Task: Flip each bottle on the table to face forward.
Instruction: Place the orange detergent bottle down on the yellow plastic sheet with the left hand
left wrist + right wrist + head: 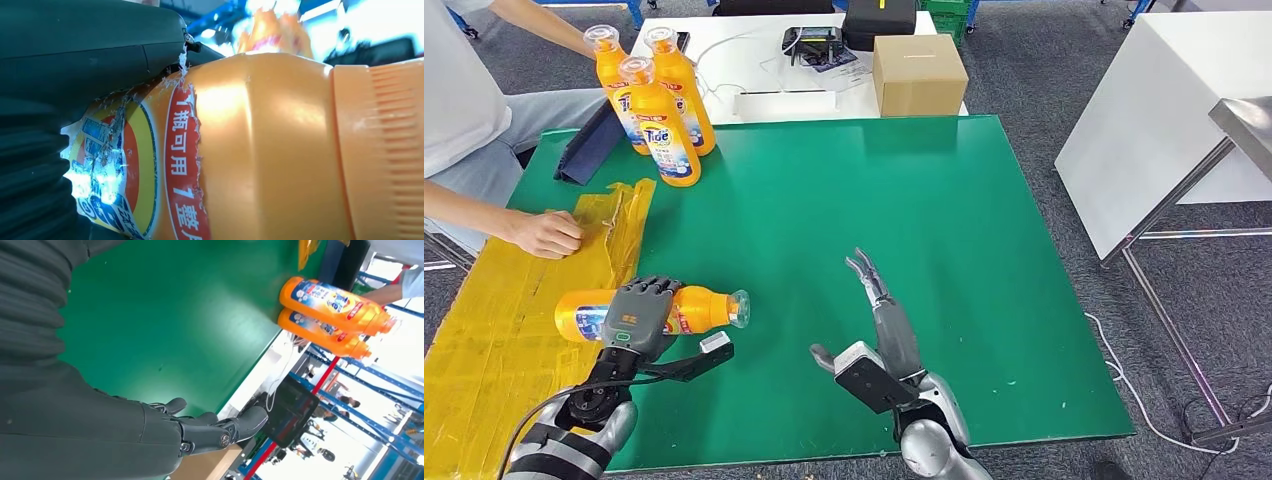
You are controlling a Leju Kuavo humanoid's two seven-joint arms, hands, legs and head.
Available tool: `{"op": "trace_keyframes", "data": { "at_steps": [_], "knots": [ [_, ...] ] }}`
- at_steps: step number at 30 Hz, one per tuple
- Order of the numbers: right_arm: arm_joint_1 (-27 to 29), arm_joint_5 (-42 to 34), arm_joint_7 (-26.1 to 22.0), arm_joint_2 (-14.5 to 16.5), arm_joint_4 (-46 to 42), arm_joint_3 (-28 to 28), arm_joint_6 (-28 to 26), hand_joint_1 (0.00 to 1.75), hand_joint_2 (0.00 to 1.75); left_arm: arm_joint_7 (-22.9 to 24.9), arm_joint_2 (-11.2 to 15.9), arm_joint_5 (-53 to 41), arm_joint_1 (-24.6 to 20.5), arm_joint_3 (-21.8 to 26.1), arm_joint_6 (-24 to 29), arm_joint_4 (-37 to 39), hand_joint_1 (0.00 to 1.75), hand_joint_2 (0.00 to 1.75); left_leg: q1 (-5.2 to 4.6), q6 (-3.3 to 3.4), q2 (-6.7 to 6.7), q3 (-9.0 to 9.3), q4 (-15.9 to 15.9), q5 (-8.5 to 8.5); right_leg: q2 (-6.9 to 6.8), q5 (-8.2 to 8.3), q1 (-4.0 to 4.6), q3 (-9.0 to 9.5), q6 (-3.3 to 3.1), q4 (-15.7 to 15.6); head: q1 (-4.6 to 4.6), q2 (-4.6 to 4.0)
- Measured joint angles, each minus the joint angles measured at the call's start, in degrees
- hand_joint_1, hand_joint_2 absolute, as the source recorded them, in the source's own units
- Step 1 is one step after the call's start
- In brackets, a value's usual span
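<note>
The left hand (pixel 642 312) is wrapping its fingers over the middle of an orange bottle (pixel 699 309) that is held sideways in the air above the front left of the green counter (pixel 944 250), cap pointing toward the counter's middle. In the left wrist view the dark fingers are pressing right against the bottle's torn label, so the hand is gripping it, not merely resting there. The bottle's base end is hanging over a yellow sheet (pixel 504 310) covering the counter's left side.

The right hand (pixel 876 300) is hovering over bare green surface near the front middle, fingers stretched out straight and holding nothing; it is well apart from the held bottle.

Further out, a person's hand (pixel 546 234) is resting on the yellow sheet. At the far left corner, 3 standing bottles (pixel 656 100) are grouped close together, upright, with at least 1 label facing the robot. A cardboard box (pixel 918 73) is sitting on a white table beyond the counter.

Judging from this, those 3 bottles look finished and set aside, while the 1 in the left hand is being handled: it remains to be turned label-forward, probably stood up, and placed. No other bottle is waiting on the counter, so the task looks well advanced.
</note>
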Motion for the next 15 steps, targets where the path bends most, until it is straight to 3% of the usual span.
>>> {"op": "trace_keyframes", "data": {
  "at_steps": [5,15],
  "knots": [
    [0.5,0.9,0.7,0.0,-0.4,-1.0,0.4,0.00,1.75,2.9,0.6,0.1,-2.0,0.0,-4.7,3.7,1.75,1.75,0.01,0.00,0.00,0.00,0.0,0.01,0.00,0.00,0.01,0.01,0.00,0.0,-0.01,0.00],
    [1.0,1.1,0.9,0.0,-0.4,-2.5,0.8,0.00,1.75,3.4,2.6,0.1,-4.0,-0.1,-6.5,6.4,1.75,1.75,0.01,0.00,0.00,-0.04,0.0,0.00,0.00,0.00,0.01,-0.01,0.00,0.0,-0.01,0.00]
  ]
}}
